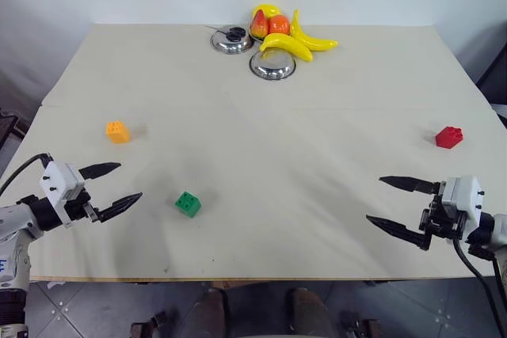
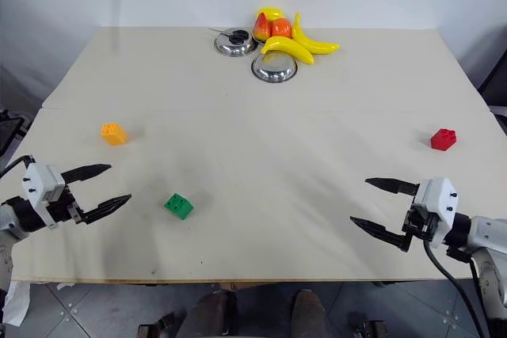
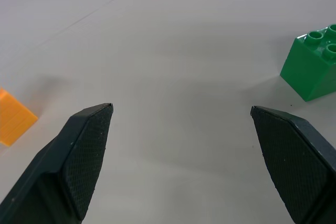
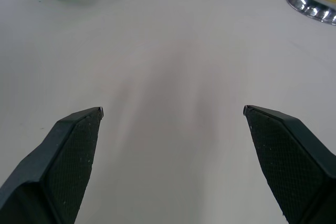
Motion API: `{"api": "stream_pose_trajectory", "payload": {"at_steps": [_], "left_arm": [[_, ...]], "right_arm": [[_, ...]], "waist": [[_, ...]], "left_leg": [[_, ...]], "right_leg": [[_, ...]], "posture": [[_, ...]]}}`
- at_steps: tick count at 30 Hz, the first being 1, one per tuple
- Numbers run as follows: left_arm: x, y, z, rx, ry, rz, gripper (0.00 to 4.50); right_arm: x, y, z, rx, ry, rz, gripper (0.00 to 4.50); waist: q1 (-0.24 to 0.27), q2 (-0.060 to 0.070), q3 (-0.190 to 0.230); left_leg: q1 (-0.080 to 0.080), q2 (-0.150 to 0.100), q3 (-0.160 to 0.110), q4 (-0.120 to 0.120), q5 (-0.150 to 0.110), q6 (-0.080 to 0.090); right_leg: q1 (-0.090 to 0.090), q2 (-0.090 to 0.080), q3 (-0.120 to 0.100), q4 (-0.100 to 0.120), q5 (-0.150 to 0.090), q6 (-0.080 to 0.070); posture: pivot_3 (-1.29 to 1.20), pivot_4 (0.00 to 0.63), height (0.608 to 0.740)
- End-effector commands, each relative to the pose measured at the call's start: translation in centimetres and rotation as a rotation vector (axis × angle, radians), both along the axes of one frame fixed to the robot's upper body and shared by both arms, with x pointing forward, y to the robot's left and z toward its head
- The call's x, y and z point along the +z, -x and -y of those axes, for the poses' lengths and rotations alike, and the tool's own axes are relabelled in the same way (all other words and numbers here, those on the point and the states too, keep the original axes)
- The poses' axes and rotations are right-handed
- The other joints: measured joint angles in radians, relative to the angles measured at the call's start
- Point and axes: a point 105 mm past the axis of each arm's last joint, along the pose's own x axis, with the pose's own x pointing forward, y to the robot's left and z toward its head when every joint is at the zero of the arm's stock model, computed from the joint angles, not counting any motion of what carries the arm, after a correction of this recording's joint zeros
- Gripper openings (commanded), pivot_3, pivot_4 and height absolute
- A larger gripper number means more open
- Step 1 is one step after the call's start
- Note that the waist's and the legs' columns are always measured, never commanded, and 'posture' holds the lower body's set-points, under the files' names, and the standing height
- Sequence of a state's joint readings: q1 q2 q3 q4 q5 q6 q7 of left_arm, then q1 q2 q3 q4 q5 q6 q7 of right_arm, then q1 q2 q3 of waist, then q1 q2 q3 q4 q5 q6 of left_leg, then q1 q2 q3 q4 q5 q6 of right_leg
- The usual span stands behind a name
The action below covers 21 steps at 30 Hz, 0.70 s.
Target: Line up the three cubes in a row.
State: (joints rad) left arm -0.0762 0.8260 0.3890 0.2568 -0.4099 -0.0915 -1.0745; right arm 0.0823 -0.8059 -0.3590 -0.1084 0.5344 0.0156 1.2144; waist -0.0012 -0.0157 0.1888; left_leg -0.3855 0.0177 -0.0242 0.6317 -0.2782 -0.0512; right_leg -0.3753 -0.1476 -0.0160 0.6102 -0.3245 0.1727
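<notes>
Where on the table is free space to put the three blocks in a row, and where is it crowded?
The wide middle of the table is bare, bordered by the green studded block, the orange-yellow block and the red block. The far edge is crowded: two steel bowls and plastic fruit.

The table lies bare through its middle, with bowls and plastic fruit crowding only the 12 o'clock edge.

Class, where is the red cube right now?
In the left eye view the red cube sits alone near the table's right edge, just beyond the open right gripper.
</notes>
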Motion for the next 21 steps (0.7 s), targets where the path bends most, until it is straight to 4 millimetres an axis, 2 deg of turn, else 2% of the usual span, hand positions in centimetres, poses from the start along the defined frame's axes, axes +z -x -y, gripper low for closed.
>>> {"api": "stream_pose_trajectory", "payload": {"at_steps": [1, 3, 5, 8, 10, 11, 14, 17, 21], "left_arm": [[0.5, -0.2, -0.1, 0.008, 0.011, 0.008, 4.47], [0.4, -0.4, 0.4, 0.009, 0.037, -0.028, 4.47], [1.7, -0.9, 1.9, -0.036, 0.133, 0.003, 4.47], [3.1, -1.4, 5.0, -0.150, 0.202, 0.018, 4.47], [4.0, -2.0, 6.0, -0.166, 0.235, 0.039, 4.47], [4.4, -2.6, 6.7, -0.178, 0.245, 0.060, 4.47], [5.1, -3.6, 8.9, -0.255, 0.237, 0.096, 4.47], [5.6, -4.5, 11.8, -0.359, 0.259, 0.112, 4.47], [6.0, -5.2, 14.7, -0.457, 0.290, 0.108, 4.47]], "right_arm": [[0.5, -0.2, 0.0, -0.005, -0.008, 0.039, 4.50], [0.6, -0.3, 0.2, -0.030, -0.023, 0.051, 4.50], [1.0, -0.6, 0.8, -0.097, -0.062, 0.080, 4.50], [1.7, -0.8, 2.2, -0.252, -0.131, 0.150, 4.50], [2.0, -0.5, 3.3, -0.360, -0.167, 0.199, 4.50], [2.4, -0.3, 4.4, -0.468, -0.231, 0.236, 4.50], [2.6, 1.1, 8.6, -0.791, -0.287, 0.354, 4.50], [1.3, 3.3, 11.6, -1.051, -0.321, 0.375, 4.50], [-0.2, 4.9, 11.8, -1.144, -0.289, 0.329, 4.50]], "waist": [[0.000, 0.000, 0.000], [0.000, 0.000, 0.000], [0.000, 0.000, 0.000], [0.015, 0.000, 0.000], [0.020, 0.000, 0.000], [0.024, 0.000, 0.000], [0.028, 0.000, 0.000], [0.025, 0.000, 0.000], [0.020, 0.000, -0.001]], "left_leg": [[0.000, 0.000, 0.000, 0.000, 0.000, 0.000], [0.000, 0.000, 0.000, 0.000, 0.000, 0.000], [0.000, 0.000, 0.000, 0.000, 0.000, 0.000], [-0.001, 0.000, -0.001, 0.002, 0.000, 0.000], [-0.001, 0.000, -0.001, 0.003, 0.000, -0.001], [-0.001, 0.000, -0.001, 0.003, 0.000, -0.001], [-0.001, 0.000, -0.001, 0.004, 0.001, -0.002], [-0.001, -0.001, 0.000, 0.004, 0.001, -0.002], [0.000, -0.001, 0.000, 0.003, 0.001, -0.002]], "right_leg": [[0.000, 0.000, 0.000, 0.000, 0.000, 0.000], [0.000, 0.000, 0.000, 0.000, 0.000, 0.000], [0.000, 0.000, 0.000, 0.001, 0.000, 0.000], [0.000, 0.000, 0.000, 0.003, 0.000, 0.000], [0.000, 0.000, 0.000, 0.003, 0.000, 0.000], [0.000, 0.000, 0.000, 0.003, 0.000, 0.000], [0.000, 0.000, 0.000, 0.002, 0.000, 0.000], [0.000, 0.000, 0.001, 0.002, 0.000, 0.000], [0.000, 0.000, 0.002, 0.001, 0.000, 0.000]], "posture": [[0.00, 0.150, 0.740], [0.00, 0.150, 0.740], [0.00, 0.150, 0.740], [0.00, 0.150, 0.740], [0.00, 0.150, 0.740], [0.00, 0.150, 0.740], [0.00, 0.150, 0.740], [0.00, 0.150, 0.740], [0.00, 0.150, 0.740]]}}
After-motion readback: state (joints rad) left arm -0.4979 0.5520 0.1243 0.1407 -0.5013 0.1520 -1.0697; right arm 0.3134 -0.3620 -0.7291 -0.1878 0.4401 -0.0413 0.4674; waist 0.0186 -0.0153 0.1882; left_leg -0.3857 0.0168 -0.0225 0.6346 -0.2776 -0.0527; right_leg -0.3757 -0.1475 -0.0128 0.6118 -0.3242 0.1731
